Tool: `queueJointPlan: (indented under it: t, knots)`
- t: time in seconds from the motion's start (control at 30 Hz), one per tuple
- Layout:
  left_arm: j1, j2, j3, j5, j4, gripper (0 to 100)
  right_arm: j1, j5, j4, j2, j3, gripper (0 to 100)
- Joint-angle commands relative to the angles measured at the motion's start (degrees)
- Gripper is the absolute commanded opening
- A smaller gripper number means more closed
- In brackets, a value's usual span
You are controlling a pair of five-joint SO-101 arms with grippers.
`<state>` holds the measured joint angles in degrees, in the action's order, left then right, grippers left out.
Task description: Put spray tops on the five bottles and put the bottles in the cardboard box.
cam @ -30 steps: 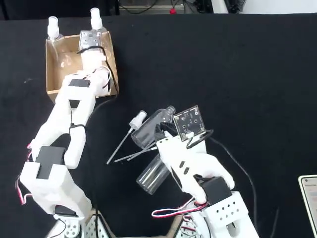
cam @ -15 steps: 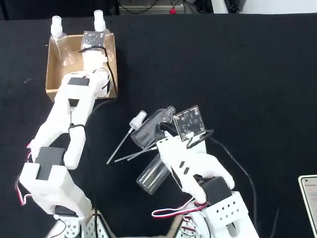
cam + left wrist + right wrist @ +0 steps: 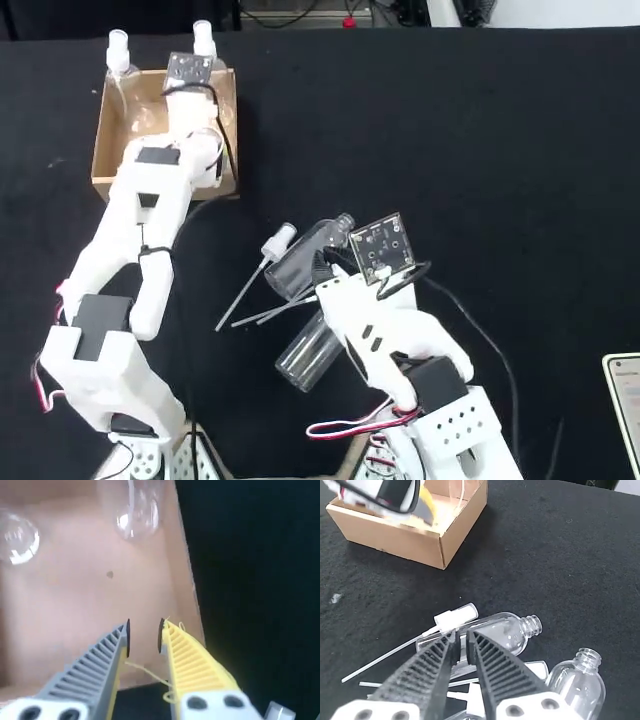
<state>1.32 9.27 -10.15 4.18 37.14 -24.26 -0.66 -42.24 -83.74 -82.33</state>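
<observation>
Cardboard box (image 3: 120, 140) sits at the far left of the black table (image 3: 450, 130), and the left claw (image 3: 144, 630) hangs inside it, above the bare floor near the wall on the table's open side. Its fingers are a little apart and hold nothing. Beyond its tips, against the box's far wall, stand the first capped bottle (image 3: 119, 48) and the second capped bottle (image 3: 204, 38), both upright with white spray tops on.

Further right, well apart from the box, the right claw (image 3: 462, 636) hovers over the loose pile. Its fingers are parted by only a narrow slit, and I see nothing gripped in them. Just past its tips a loose spray top (image 3: 455, 616) lies on the cloth, its long dip tube trailing away to one side. An uncapped bottle (image 3: 505, 630) lies on its side right behind the spray top, neck pointing away from it. Another open bottle (image 3: 577, 677) lies close beside the claw, and more thin tubes lie under it.

As things lie, two bottles look finished and the capping of a third has yet to begin. The next move likely needs the right claw to open wider and settle on the spray top or the lying bottle. The left claw would have to lift clear of the box and come over to hold the other piece. Feeding that thin tube into the narrow neck will want careful lining up.
</observation>
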Motion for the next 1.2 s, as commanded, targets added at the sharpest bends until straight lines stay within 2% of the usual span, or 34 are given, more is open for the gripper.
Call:
queueJointPlan:
  t: [0.0, 0.17, 0.33, 0.6, 0.7, 0.8, 0.93, 1.03, 1.17]
  knots:
    - [-0.1, -1.1, 7.9, 0.3, 0.5, 12, 1.0, -0.4, 1.3, -0.7, 0.4, 2.8]
    - [0.6, -1.4, 13.0, 0.3, 1.9, 12, 1.1, -0.4, 1.3, -0.7, 0.4, 2.8]
    - [1.1, -6.4, 18.8, 0.4, 18.2, 12, 1.2, -0.4, 1.3, -0.7, 0.4, 2.8]
    - [0.7, -11.0, 19.5, 0.4, 35.2, 12, 2.5, 0.0, 1.2, -0.7, 0.7, 2.8]
    - [-1.7, -12.1, 19.4, 1.9, 40.2, 12, 6.6, 1.0, 0.7, -0.7, 2.3, 2.9]
    - [-5.9, -12.1, 18.9, 4.9, 45.1, 13, 13.4, 7.6, 0.6, -0.7, 3.6, 2.9]
    - [-13.5, -9.7, 18.9, 5.5, 47.1, 24, 21.6, 12.2, 0.6, -0.7, 4.8, 3.3]
    - [-18.5, -6.3, 18.9, 5.3, 47.4, 30, 23.4, 12.6, 0.6, -0.7, 5.1, 7.7]
    - [-22.7, -0.9, 19.6, 5.2, 46.9, 26, 23.6, 12.6, 0.7, -0.7, 5.1, 11.0]
